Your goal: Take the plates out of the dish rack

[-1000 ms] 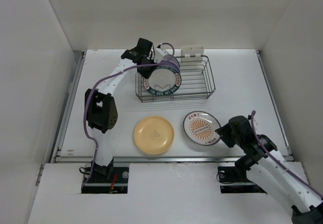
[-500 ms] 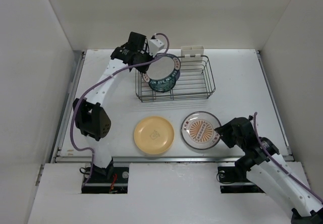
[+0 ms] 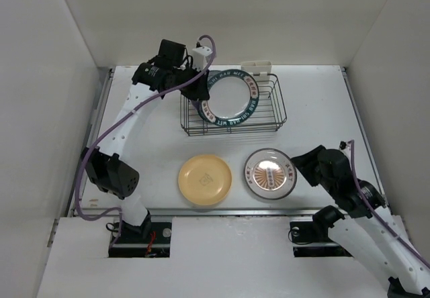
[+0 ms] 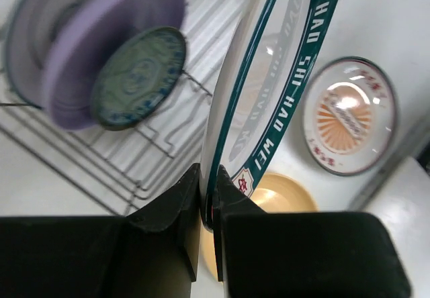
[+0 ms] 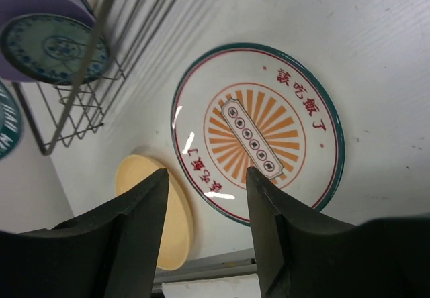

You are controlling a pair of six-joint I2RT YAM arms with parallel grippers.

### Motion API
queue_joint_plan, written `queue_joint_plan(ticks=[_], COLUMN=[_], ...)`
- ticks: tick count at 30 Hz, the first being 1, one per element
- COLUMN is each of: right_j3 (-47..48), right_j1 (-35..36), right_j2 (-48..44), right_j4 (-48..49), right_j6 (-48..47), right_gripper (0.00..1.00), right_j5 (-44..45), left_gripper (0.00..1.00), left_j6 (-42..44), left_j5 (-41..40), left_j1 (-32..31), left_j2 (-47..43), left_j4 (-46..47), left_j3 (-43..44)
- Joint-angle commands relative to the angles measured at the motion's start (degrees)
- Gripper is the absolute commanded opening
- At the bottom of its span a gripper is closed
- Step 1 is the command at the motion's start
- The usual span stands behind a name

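We see left pincer (image 4: 207, 187) clamped on green-rimmed plate (image 3: 232, 96), now raised from dish rack (image 3: 271, 113); right pincer (image 5: 205, 177) half-open, empty.

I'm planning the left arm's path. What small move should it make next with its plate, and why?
Probably swing the green-rimmed plate toward the near side, clear of the rack. The left gripper is shut on its rim, holding it on edge, seemingly lifted above the wires, and the yellow plate and sunburst plate already lie flat in front, so it likely belongs beside them.
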Motion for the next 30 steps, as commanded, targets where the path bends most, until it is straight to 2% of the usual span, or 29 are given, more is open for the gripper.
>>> queue_joint_plan(ticks=[1, 6, 11, 13, 18, 24, 25, 27, 28, 30], right_j3=[6.83, 15.89, 22.58, 23.98, 23.3, 22.06, 22.06, 22.06, 22.06, 22.06], right_j1=[0.01, 0.01, 0.01, 0.01, 0.01, 0.01, 0.01, 0.01, 0.01, 0.01], right_j2=[-1.13, -2.27, -2.81, -2.81, -5.08, -6.41, -6.41, -6.41, -6.41, -6.93], right_j4=[-1.31, -7.19, -9.05, -10.36, -10.9, -11.42, -11.42, -11.42, -11.95, -11.95], right_j6=[-1.93, -2.55, -3.69, -4.21, -4.22, -4.74, -4.75, -4.75, -4.75, -5.27], right_gripper=[0.56, 0.56, 0.56, 0.56, 0.56, 0.56, 0.56, 0.56, 0.56, 0.56], right_j5=[4.44, 11.55, 17.36, 17.98, 17.46, 17.46, 17.46, 17.46, 17.46, 17.46], left_gripper=[0.0, 0.0, 0.0, 0.0, 0.0, 0.0, 0.02, 0.16, 0.32, 0.44], left_j6=[-4.54, -4.02, -2.09, -2.08, -0.86, -0.24, -0.24, -0.24, 0.37, 0.91], left_j5=[13.21, 15.86, 13.23, 12.61, 13.22, 12.69, 12.17, 12.17, 12.17, 11.56], left_j1=[-1.12, -5.94, -14.37, -15.88, -19.48, -20.72, -20.72, -20.72, -20.72, -21.24], left_j2=[0.67, 5.94, 15.33, 18.15, 24.83, 29.68, 30.9, 31.44, 32.14, 32.14], left_j4=[-3.46, -8.4, -10.77, -11.57, -12.71, -14.29, -14.81, -15.43, -15.43, -15.96], left_j3=[2.87, 2.87, 4.09, 5.06, 6.21, 9.01, 9.02, 10.51, 10.52, 10.52])
